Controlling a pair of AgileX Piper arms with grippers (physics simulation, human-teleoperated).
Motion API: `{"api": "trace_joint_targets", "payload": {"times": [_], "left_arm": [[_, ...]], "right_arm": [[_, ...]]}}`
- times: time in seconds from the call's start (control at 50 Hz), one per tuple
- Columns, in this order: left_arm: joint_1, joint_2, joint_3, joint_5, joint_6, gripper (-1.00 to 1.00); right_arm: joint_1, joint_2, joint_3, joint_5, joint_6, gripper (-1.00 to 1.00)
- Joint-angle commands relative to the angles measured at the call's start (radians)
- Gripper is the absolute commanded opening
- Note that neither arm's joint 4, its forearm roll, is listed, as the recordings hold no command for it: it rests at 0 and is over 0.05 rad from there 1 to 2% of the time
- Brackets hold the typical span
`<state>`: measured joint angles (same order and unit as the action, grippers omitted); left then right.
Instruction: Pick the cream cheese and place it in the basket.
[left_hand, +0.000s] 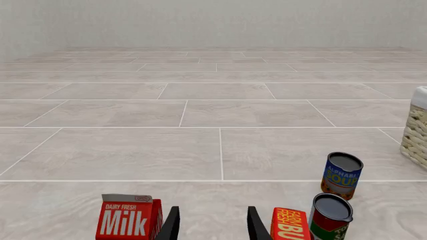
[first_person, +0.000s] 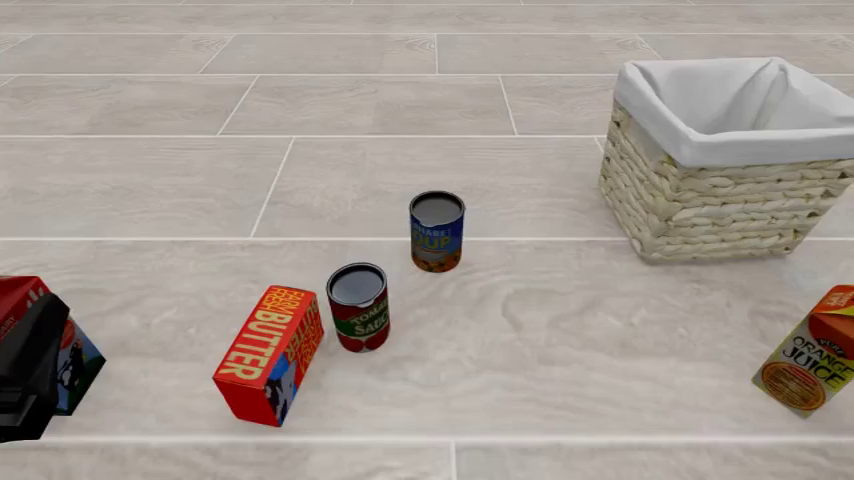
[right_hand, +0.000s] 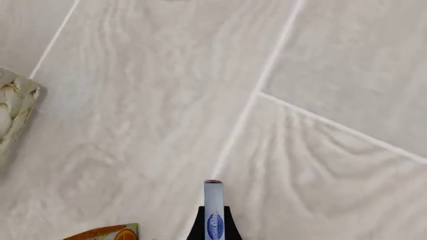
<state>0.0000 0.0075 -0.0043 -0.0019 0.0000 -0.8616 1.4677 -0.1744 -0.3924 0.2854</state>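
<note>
Small blue-and-white cream cheese packet (right_hand: 213, 210) is clamped edge-on in right gripper (right_hand: 213, 225), lifted above the floor; carry step is judged underway. Next: square pale wicker basket w/ white lining (first_person: 707, 190) must be reached, packet released inside. Left gripper (left_hand: 212, 225) is held apart, idle.

Pale straw wicker basket (first_person: 701, 205) with white cloth lining, at 2 o'clock in the front view; red-orange butter box (first_person: 268, 355) with yellow lettering at 7 o'clock. Red milk carton (left_hand: 128, 218) with white lettering; blue-and-white cream cheese (right_hand: 213, 215); orange juice carton (first_person: 809, 351); grey-veined tiled floor (first_person: 400, 170).
</note>
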Motion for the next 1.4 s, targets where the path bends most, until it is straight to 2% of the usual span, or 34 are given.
{"api": "trace_joint_targets", "payload": {"times": [0.02, 0.04, 0.08, 0.34, 0.42, 0.48, 0.52, 0.6, 0.78, 0.86, 1.02, 1.14, 1.18, 1.28, 1.34, 1.4], "left_arm": [[0.000, 0.000, 0.000, 0.000, 0.000, 1.00], [0.000, 0.000, 0.000, 0.000, 0.000, 1.00], [0.000, 0.000, 0.000, 0.000, 0.000, 1.00], [0.000, 0.000, 0.000, 0.000, 0.000, 1.00], [0.000, 0.000, 0.000, 0.000, 0.000, 1.00], [0.000, 0.000, 0.000, 0.000, 0.000, 1.00], [0.000, 0.000, 0.000, 0.000, 0.000, 1.00], [0.000, 0.000, 0.000, 0.000, 0.000, 1.00], [0.000, 0.000, 0.000, 0.000, 0.000, 1.00], [0.000, 0.000, 0.000, 0.000, 0.000, 1.00], [0.000, 0.000, 0.000, 0.000, 0.000, 1.00], [0.000, 0.000, 0.000, 0.000, 0.000, 1.00], [0.000, 0.000, 0.000, 0.000, 0.000, 1.00], [0.000, 0.000, 0.000, 0.000, 0.000, 1.00], [0.000, 0.000, 0.000, 0.000, 0.000, 1.00], [0.000, 0.000, 0.000, 0.000, 0.000, 1.00]], "right_arm": [[-0.043, -0.114, -0.017, 0.103, 0.038, -1.00], [-0.067, -0.159, -0.023, 0.133, 0.018, -1.00], [-0.059, -0.166, -0.026, 0.143, 0.045, -1.00], [-0.079, -0.327, -0.070, 0.278, 0.038, -1.00], [-0.094, -0.414, -0.097, 0.340, 0.006, -1.00], [-0.092, -0.455, -0.116, 0.377, 0.003, -1.00], [-0.124, -0.497, -0.136, 0.406, -0.041, -1.00], [-0.128, -0.512, -0.144, 0.418, -0.034, -1.00], [-0.102, -0.601, -0.183, 0.496, -0.009, -1.00], [-0.105, -0.636, -0.199, 0.523, -0.030, -1.00], [-0.055, -0.742, -0.267, 0.611, -0.024, -1.00], [-0.034, -0.762, -0.292, 0.632, -0.030, -1.00], [-0.022, -0.769, -0.297, 0.640, -0.017, -1.00], [-0.001, -0.817, -0.333, 0.667, -0.038, -1.00], [0.007, -0.879, -0.394, 0.706, -0.089, -1.00], [0.031, -0.880, -0.434, 0.735, -0.073, -1.00]]}}
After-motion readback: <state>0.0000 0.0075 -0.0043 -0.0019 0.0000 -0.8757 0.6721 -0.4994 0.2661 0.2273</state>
